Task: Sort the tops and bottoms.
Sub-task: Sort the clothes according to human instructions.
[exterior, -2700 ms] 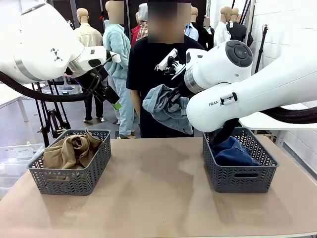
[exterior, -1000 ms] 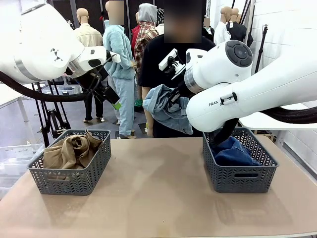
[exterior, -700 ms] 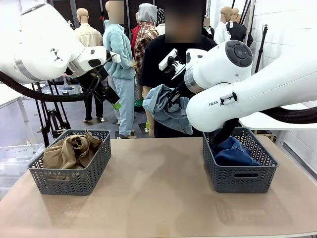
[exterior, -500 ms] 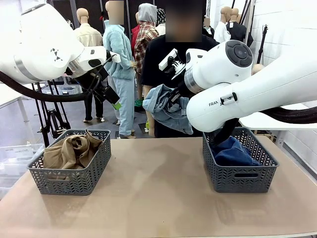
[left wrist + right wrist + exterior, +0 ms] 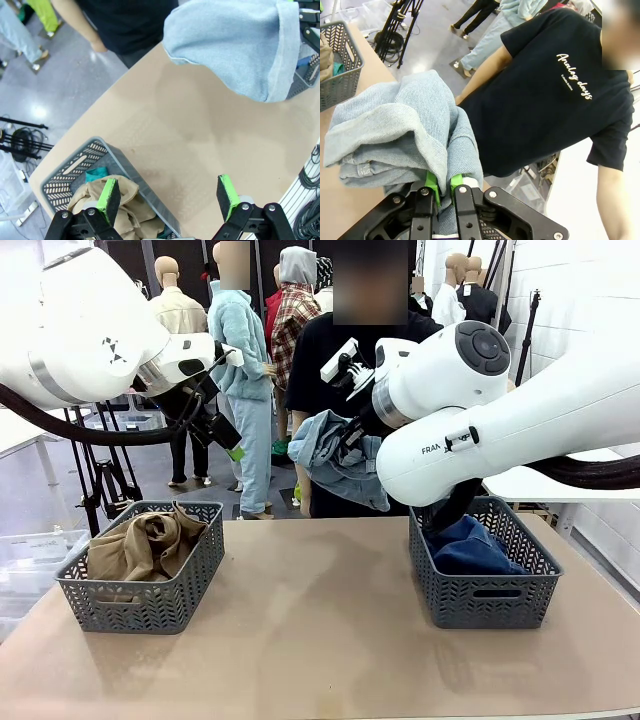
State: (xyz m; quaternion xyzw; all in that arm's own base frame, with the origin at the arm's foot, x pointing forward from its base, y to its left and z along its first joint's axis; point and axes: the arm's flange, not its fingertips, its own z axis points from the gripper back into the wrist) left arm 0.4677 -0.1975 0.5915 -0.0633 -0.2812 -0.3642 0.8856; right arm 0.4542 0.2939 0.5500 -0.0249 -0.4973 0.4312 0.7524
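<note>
Two baskets [image 5: 143, 580] [image 5: 487, 590], four garments [image 5: 340, 460] [image 5: 140, 545] [image 5: 468, 545]

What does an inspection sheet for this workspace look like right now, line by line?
Surface: tan table, bare between two baskets.
Job's things: tan shirt with teal garment in left basket; dark denim in right basket; pale denim held above the table.
Clutter: nothing seen.
Grippers: left gripper open, empty, above left basket; right gripper shut on pale denim.
Cables: coiled black cable on floor.
Surroundings: person in black T-shirt at far side; tripod behind left basket.
</note>
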